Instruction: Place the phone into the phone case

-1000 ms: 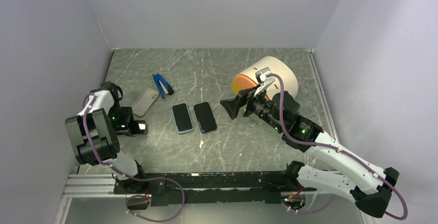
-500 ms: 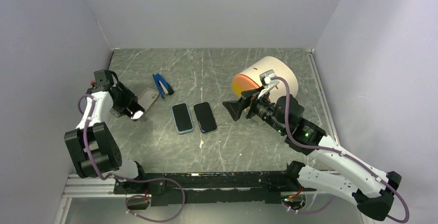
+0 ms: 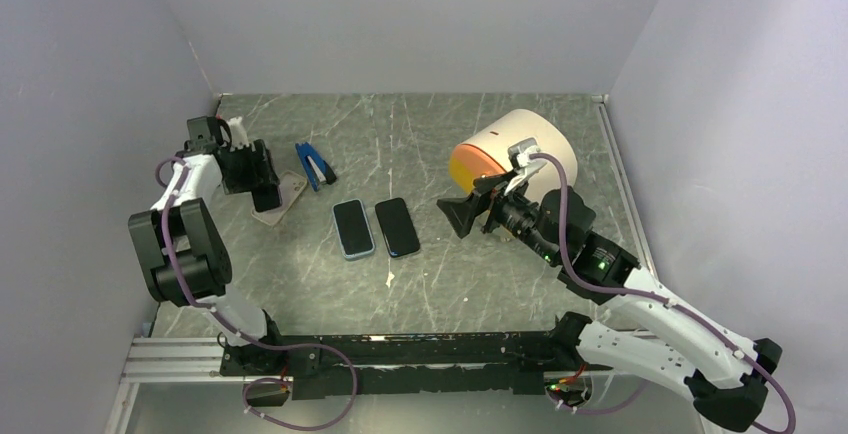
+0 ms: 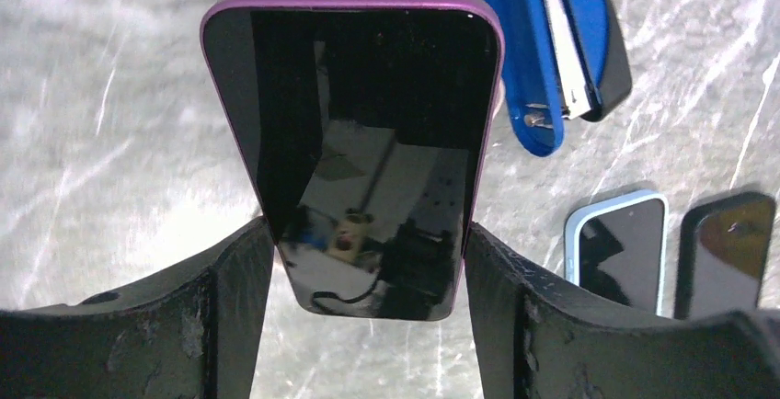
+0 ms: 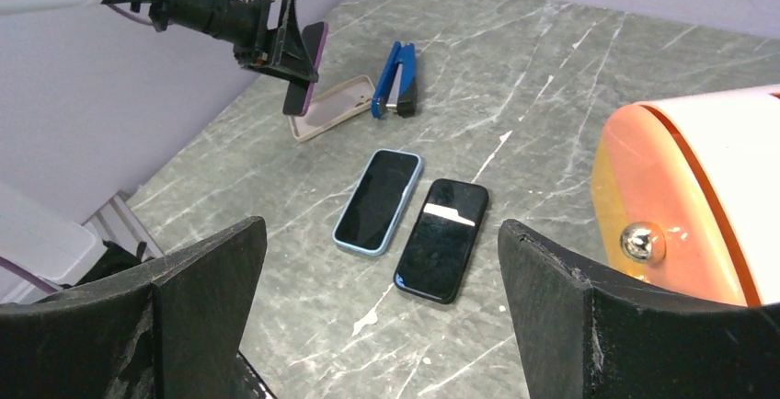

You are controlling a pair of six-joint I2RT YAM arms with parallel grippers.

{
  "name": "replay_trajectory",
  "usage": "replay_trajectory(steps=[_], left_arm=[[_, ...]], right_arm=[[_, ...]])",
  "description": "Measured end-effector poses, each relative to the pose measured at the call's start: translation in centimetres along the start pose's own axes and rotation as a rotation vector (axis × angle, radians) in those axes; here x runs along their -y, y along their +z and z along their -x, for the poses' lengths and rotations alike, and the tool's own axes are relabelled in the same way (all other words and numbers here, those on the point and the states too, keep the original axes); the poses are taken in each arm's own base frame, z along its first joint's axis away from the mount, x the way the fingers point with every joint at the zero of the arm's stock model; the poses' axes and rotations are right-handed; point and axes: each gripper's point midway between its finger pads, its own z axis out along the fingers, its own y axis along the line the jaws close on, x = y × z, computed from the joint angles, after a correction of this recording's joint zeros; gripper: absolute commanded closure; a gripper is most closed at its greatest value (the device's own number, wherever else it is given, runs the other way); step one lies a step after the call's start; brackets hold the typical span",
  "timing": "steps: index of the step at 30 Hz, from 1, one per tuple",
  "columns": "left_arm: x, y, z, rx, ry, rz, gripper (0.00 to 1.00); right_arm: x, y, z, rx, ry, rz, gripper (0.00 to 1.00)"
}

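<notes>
Counter: grey marbled surface, walled on three sides.

Surroundings noted first. A blue stapler is seen lying near the far-left corner, just beside the phone case and apart from it. Two further handsets are laid side by side around the middle of the counter: a blue-cased phone and a black phone, close together, both screen up. A small white scrap is seen toward the near edge from them. A cream drum with an orange face is placed on its side toward the right edge. Nothing is seen lying between the case and the held phone.

Left pincer: closed to the width of a purple-edged phone, which is gripped by its long sides at the lower end, the screen turned toward the wrist camera. The phone is held steeply tilted over the near end of the phone case, by the left edge of the counter. Whether its lower end touches the case cannot be told. The case is lying open side up on the counter.

Right pincer: spread wide, nothing held, raised above the counter to the right of the black phone, in front of the drum
</notes>
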Motion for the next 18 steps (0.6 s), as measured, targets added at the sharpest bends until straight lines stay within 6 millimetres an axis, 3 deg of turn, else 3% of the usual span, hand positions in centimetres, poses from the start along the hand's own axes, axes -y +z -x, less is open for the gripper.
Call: replay_trajectory(steps=[9, 18], left_arm=[[2.6, 1.3, 0.5, 0.055, 0.354, -0.174, 0.77], [1.1, 4.4, -1.3, -0.023, 0.488, -0.186, 0.80]], right_arm=[[0.6, -0.9, 0.9, 0.033, -0.004, -0.030, 0.01], [1.1, -1.3, 1.1, 0.040, -0.023, -0.054, 0.01]])
